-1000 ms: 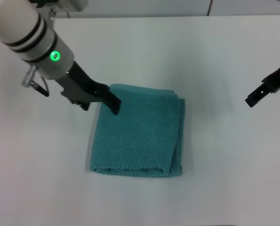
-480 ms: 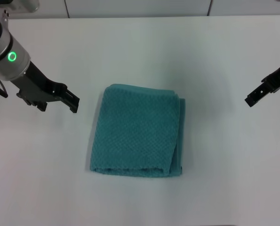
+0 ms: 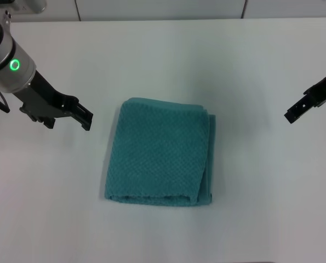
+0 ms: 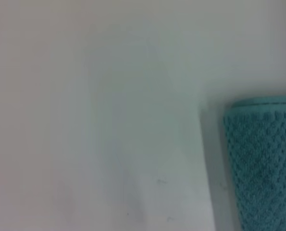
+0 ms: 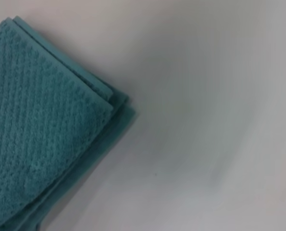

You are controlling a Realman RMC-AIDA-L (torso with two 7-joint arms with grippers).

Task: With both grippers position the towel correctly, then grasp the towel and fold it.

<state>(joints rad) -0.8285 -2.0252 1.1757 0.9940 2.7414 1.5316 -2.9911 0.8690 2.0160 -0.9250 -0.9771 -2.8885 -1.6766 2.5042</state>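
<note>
White table [image 3: 163,55] holds the towel [image 3: 160,153], folded. Left gripper [image 3: 85,118] has let go and backed away, fingers apart, holding nothing. Right gripper [image 3: 297,109] waits far off; its fingers I cannot tell.

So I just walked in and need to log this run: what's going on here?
A two-armed robot is working on a teal towel, which lies folded on a white table with its layered edges on the robot's right side. Neither arm is touching it now. The left tool hangs over bare table to the towel's left, clear of the cloth. The right tool sits far off at the table's right edge. Nothing is grasped.
</note>
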